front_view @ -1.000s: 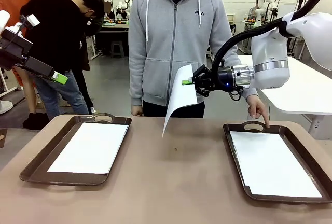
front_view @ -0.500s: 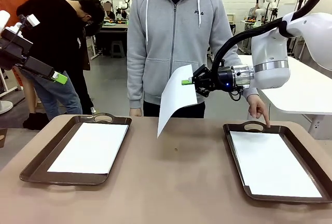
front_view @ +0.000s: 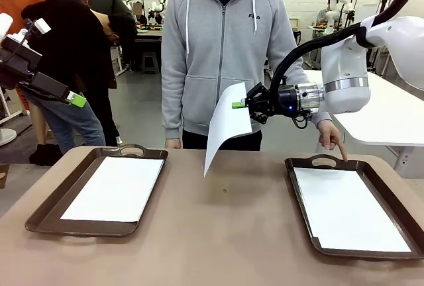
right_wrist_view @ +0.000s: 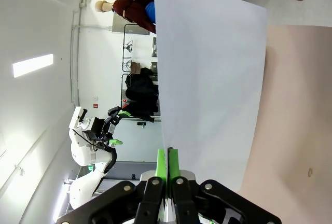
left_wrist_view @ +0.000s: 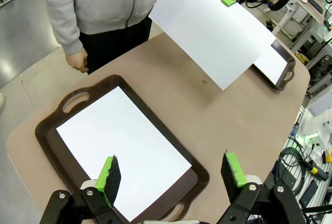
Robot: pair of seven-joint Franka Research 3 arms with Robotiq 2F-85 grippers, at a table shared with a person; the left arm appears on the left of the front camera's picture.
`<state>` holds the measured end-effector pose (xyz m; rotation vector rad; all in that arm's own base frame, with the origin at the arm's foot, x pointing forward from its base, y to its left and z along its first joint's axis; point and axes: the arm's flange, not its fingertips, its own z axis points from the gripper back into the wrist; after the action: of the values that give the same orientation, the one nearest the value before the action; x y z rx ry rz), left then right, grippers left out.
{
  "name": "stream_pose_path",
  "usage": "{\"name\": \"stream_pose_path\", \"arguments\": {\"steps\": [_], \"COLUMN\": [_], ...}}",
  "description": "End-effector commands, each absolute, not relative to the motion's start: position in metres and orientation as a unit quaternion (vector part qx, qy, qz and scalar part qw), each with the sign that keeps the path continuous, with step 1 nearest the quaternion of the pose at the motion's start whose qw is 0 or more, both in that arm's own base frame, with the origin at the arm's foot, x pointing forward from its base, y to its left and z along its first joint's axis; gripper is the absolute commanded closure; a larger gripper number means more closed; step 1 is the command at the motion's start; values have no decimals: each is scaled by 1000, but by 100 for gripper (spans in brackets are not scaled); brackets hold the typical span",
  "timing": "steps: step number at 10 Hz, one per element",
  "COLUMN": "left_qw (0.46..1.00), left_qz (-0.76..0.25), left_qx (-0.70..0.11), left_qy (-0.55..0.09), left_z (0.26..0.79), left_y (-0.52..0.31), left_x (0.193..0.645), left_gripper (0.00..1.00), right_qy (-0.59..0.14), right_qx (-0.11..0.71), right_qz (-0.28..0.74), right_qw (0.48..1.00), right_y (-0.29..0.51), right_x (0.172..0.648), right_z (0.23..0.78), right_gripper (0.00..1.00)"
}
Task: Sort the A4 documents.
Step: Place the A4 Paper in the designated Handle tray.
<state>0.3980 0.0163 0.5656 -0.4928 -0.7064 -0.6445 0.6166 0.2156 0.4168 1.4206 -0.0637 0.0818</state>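
Observation:
One blank white A4 sheet [front_view: 227, 126] hangs in the air over the middle of the table, pinched near the middle of its right edge by my right gripper [front_view: 240, 104], which is shut on it; it also fills much of the right wrist view [right_wrist_view: 207, 79]. A second sheet [front_view: 117, 187] lies flat in the left brown tray [front_view: 56, 203], and another sheet [front_view: 348, 208] lies in the right tray [front_view: 299, 193]. My left gripper [front_view: 74, 98] hovers high at the far left, open and holding nothing; its green pads [left_wrist_view: 110, 173] stand wide above the left tray's sheet [left_wrist_view: 122, 141].
A person in a grey hoodie [front_view: 222, 41] stands at the far edge, one finger [front_view: 338, 148] touching the right tray's far handle, the other hand [front_view: 173, 142] by the table edge. Bare brown tabletop [front_view: 225, 226] lies between the trays.
The hanging sheet swings slightly left and back while my right gripper stays put. The person's pointing hand shifts a little at the right tray's handle.

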Motion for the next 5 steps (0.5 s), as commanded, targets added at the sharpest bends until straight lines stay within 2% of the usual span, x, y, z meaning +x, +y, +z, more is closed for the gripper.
{"name": "stream_pose_path", "arguments": {"steps": [1,3,5], "left_qw": [860,860,860], "left_qz": [-307,-307,-307], "left_qx": [-232,-232,-232], "left_qy": [-336,-336,-336], "left_z": [566,566,566], "left_y": [16,16,16], "left_x": [398,398,398], "left_gripper": [0,0,0], "right_qy": [-29,-57,-48], "right_qx": [652,623,606], "right_qz": [38,92,113], "right_qw": [757,775,786], "right_y": [216,201,163], "right_x": [617,579,559], "right_z": [417,419,438], "right_gripper": [99,99,99]}}
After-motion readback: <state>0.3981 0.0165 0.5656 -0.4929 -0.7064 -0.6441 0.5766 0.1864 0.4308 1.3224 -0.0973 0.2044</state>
